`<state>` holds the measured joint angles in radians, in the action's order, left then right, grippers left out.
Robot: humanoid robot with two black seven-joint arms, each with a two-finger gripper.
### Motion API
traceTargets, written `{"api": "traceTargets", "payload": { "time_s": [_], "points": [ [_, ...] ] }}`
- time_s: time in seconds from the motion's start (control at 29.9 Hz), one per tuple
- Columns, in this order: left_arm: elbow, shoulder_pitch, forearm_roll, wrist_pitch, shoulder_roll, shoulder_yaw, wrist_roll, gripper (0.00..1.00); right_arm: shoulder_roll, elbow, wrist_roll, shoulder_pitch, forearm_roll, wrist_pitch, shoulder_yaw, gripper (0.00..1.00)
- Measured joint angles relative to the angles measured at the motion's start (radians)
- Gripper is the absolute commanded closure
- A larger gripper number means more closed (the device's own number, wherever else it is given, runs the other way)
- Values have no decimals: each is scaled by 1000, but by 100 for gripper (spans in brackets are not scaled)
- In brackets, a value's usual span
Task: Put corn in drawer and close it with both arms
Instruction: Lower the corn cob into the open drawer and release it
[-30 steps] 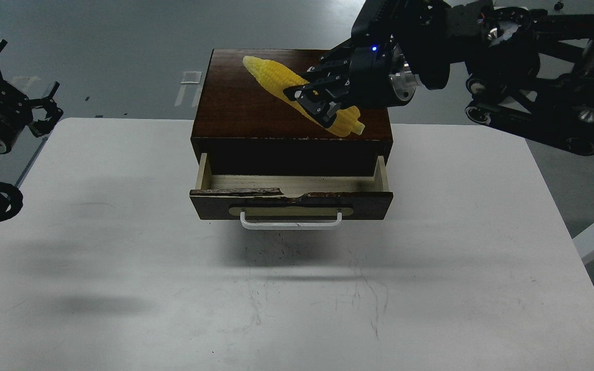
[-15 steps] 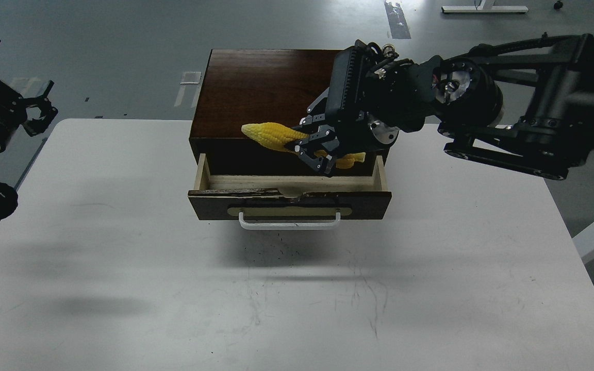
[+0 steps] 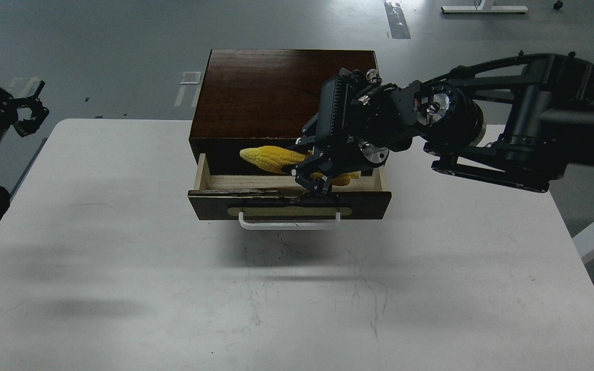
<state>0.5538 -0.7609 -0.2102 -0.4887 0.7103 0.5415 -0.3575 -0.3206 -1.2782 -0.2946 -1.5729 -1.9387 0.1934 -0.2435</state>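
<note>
The dark brown drawer (image 3: 359, 202) stands pulled out from its cabinet (image 3: 271, 87), showing a pale wood interior and a white bar handle (image 3: 289, 222). My right gripper (image 3: 313, 179) is opening to let go of the yellow corn (image 3: 271, 157) just above the open drawer, tapered end pointing left. The corn's middle is hidden behind the gripper. My left gripper (image 3: 26, 111) is at the far left edge, off the table, its claws spread open and empty.
The cabinet sits at the back middle of a white table (image 3: 121, 257). The right arm (image 3: 508, 134) reaches in from the right above the table's back corner. Grey floor lies beyond the table.
My right gripper has carried the corn from the cabinet top forward and down over the open drawer. The left gripper has drifted slightly left.
</note>
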Motion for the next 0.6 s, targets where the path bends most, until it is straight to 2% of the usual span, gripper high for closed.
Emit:
{"api": "traceTargets", "payload": {
  "time_s": [0.4, 0.47, 0.6],
  "points": [
    [0, 0, 0, 0, 6, 0, 0, 2, 0, 0, 2, 5, 6, 0, 6, 29],
    [0, 0, 0, 0, 13, 0, 2, 2, -1, 2, 2, 1, 13, -1, 17, 25],
    [0, -2, 0, 0, 31, 0, 9, 2, -20, 22, 2, -4, 46, -3, 122, 7]
  ]
}}
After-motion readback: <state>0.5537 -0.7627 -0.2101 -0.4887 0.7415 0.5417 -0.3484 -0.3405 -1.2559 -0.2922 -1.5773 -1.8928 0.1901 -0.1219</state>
